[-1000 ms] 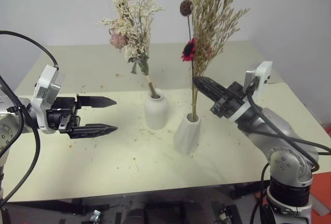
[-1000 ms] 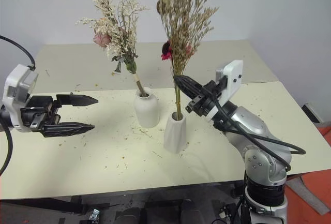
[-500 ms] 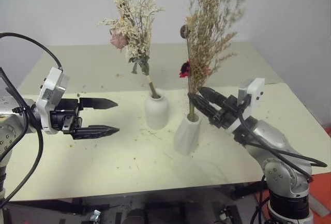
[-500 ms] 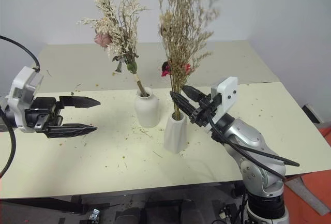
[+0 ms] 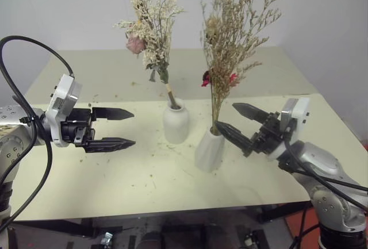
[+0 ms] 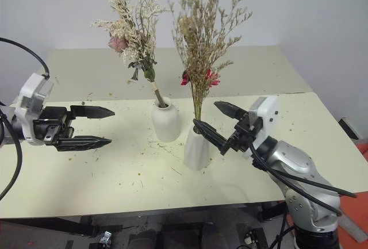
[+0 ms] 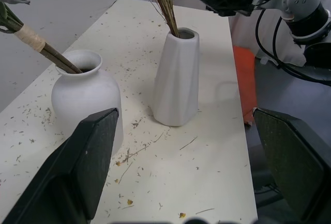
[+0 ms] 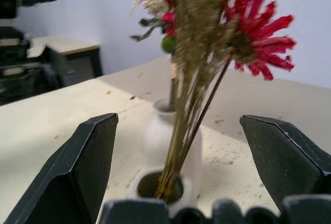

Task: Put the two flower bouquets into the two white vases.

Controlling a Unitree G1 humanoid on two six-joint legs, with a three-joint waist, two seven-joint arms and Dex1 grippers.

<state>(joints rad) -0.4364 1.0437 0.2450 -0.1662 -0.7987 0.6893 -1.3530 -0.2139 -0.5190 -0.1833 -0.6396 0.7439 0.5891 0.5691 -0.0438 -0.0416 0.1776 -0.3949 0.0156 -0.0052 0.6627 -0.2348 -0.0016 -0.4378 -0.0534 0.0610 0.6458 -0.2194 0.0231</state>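
A rounded white vase [image 5: 175, 123] stands mid-table holding the pink rose bouquet [image 5: 150, 30]. Just right of it and nearer me, the tapered white vase [image 5: 209, 150] holds the tan grass bouquet [image 5: 233, 30] with its red daisy [image 8: 258, 30], stems down in the mouth [image 8: 155, 185]. My right gripper [image 5: 226, 116] is open right beside this vase's neck, with the stems standing free between and beyond its fingers. My left gripper [image 5: 133, 127] hovers open and empty to the left of the rounded vase [image 7: 85, 97], pointing at it.
The cream table [image 5: 144, 180] is strewn with dried plant crumbs. A seam [image 5: 115, 102] crosses it behind the vases. Its front edge runs close below both arms. Orange floor [image 5: 356, 209] shows past the right edge.
My right gripper opened, let go of the grass bouquet's stems and drew back down and to the right. The bouquet sank and now stands in the tapered vase. My left gripper stayed put.
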